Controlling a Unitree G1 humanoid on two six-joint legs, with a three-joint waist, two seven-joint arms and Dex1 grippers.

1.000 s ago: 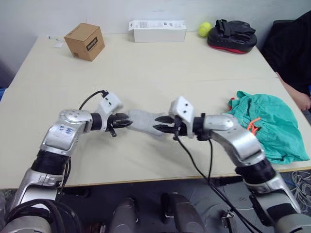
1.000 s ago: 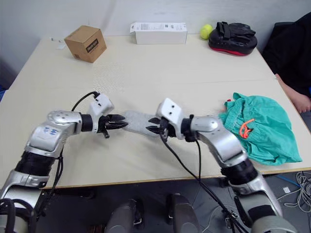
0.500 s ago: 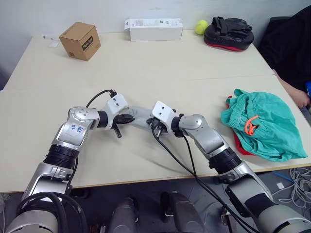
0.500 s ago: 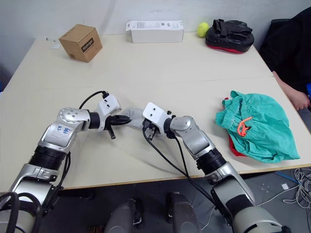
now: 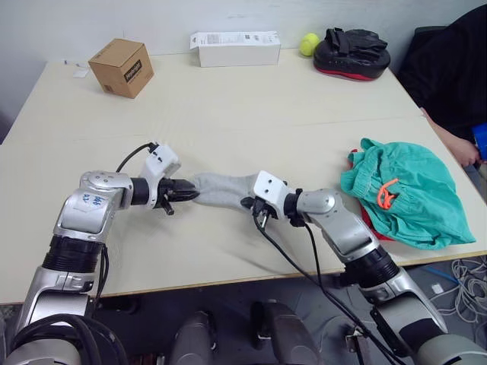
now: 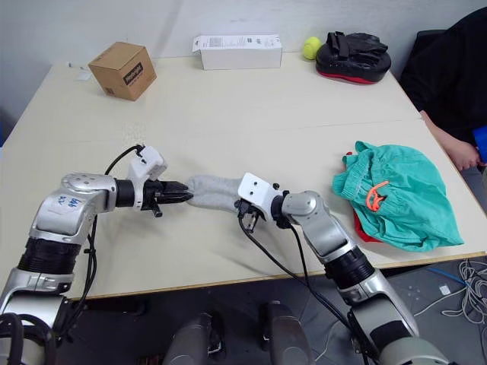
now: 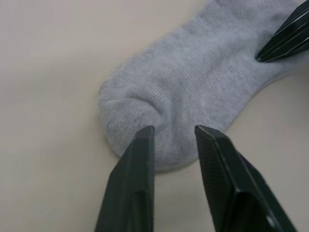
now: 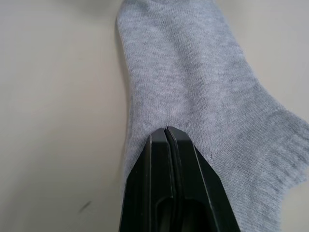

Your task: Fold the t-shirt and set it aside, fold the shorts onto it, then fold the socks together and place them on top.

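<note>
The light grey socks (image 5: 221, 189) lie stretched flat on the table between my two grippers. My left gripper (image 5: 190, 193) is at their toe end, its fingers (image 7: 137, 159) a narrow gap apart with nothing gripped between them. My right gripper (image 5: 249, 204) is at the cuff end, its fingers (image 8: 166, 145) pressed together with the tips on the socks (image 8: 178, 72). Far to the right the teal shorts (image 5: 415, 190) lie bunched near the table's edge, with an orange mark on them. A sliver of the red t-shirt (image 6: 359, 226) shows under them.
Along the table's far edge stand a cardboard box (image 5: 122, 67), a long white box (image 5: 234, 48), a yellow-green ball (image 5: 308, 44) and a black and red pad (image 5: 351, 55). A person's hand (image 5: 453, 146) rests at the right edge.
Half a second ago both grippers were close together over the bunched socks. They have since drawn apart, the left gripper moving left, and the socks now lie longer and flatter.
</note>
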